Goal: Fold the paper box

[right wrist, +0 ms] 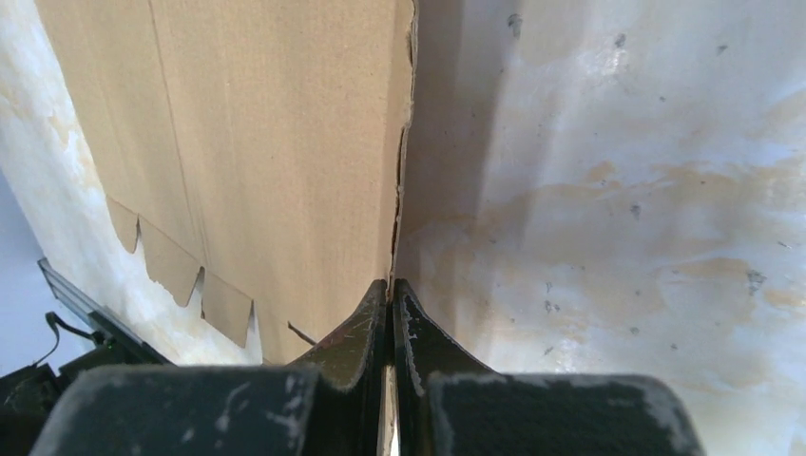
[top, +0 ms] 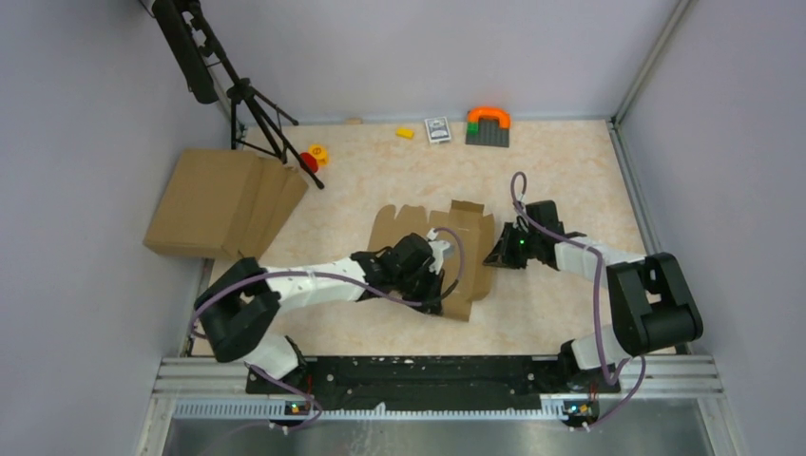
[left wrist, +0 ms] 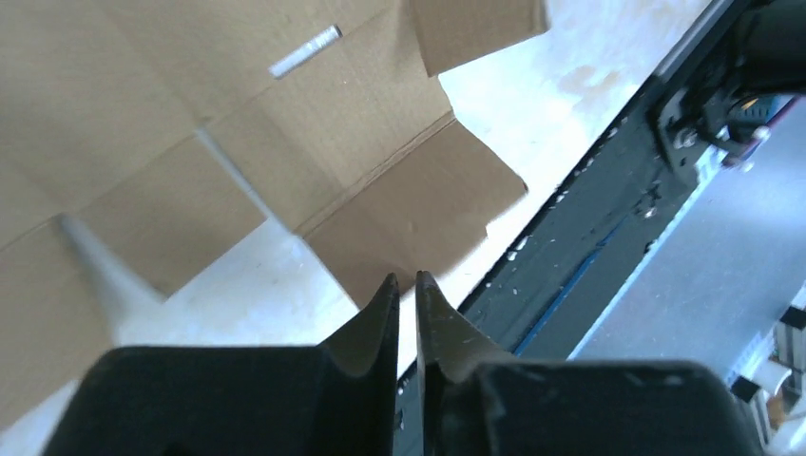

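Note:
The paper box (top: pixel 397 228) lies flat and unfolded on the table's middle, a brown die-cut sheet with flaps and rounded tabs. My left gripper (top: pixel 435 288) hovers over its near part. In the left wrist view the fingertips (left wrist: pixel 407 277) stand a narrow gap apart, nothing between them, just short of a corner flap of the box (left wrist: pixel 418 209). My right gripper (top: pixel 490 256) is at the sheet's right edge. In the right wrist view it (right wrist: pixel 391 283) is shut on that edge of the box (right wrist: pixel 276 142), which stands lifted off the table.
A bigger brown cardboard (top: pixel 223 204) box stands at the left beside a black tripod (top: pixel 257 104). Along the back wall sit a grey brick plate with an orange arch (top: pixel 488 126), a small card box (top: pixel 437 129), a yellow piece (top: pixel 405 133) and a red-yellow toy (top: pixel 314 157). The black base rail (left wrist: pixel 589 218) runs near the left gripper.

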{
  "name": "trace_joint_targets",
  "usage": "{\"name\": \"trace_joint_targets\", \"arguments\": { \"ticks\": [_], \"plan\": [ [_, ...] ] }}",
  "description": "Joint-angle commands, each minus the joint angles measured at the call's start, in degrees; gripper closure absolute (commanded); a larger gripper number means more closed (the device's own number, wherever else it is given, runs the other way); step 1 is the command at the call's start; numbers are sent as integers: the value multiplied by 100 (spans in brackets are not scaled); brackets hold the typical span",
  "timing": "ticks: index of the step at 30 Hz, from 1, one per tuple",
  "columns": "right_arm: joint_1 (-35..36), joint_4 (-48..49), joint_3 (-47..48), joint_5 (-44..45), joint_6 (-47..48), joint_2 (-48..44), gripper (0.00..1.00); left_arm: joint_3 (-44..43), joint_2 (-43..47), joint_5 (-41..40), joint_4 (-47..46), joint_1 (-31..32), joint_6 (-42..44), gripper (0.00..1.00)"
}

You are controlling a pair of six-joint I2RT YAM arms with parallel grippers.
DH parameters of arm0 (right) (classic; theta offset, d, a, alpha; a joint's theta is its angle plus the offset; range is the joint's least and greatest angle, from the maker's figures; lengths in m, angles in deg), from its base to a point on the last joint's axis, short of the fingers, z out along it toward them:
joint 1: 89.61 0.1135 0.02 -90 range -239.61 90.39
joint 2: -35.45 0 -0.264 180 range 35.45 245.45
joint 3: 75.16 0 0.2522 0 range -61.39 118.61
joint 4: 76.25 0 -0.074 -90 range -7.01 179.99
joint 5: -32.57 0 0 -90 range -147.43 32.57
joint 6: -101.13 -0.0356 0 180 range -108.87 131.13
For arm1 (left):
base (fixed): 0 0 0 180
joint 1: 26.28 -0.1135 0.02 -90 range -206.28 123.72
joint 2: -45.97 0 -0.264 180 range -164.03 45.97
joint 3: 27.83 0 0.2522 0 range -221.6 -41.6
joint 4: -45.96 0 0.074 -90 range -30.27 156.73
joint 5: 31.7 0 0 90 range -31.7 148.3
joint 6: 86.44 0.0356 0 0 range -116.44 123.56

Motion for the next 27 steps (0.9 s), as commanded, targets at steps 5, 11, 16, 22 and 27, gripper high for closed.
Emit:
{"name": "trace_joint_targets", "arguments": {
  "ticks": [5, 11, 16, 22, 27],
  "plan": [
    [-6, -554, 353, 380, 564, -115, 100, -822, 1073, -1041, 1093, -796, 739, 68],
    [33, -628, 372, 319, 681, -154, 100, -1335, 471, -1111, 785, -1638, 1048, 59],
    [93, -687, 407, 192, 886, -146, 100, -2362, -707, -1218, 558, -1877, 1352, 87],
    [171, -877, 505, 187, 1096, -109, 100, -3965, -2189, -595, 1031, -2318, 1641, 100],
    [178, -893, 508, 152, 1125, -184, 100, -5158, -3204, -215, 1627, -2496, 1714, 100]
  ]
}}
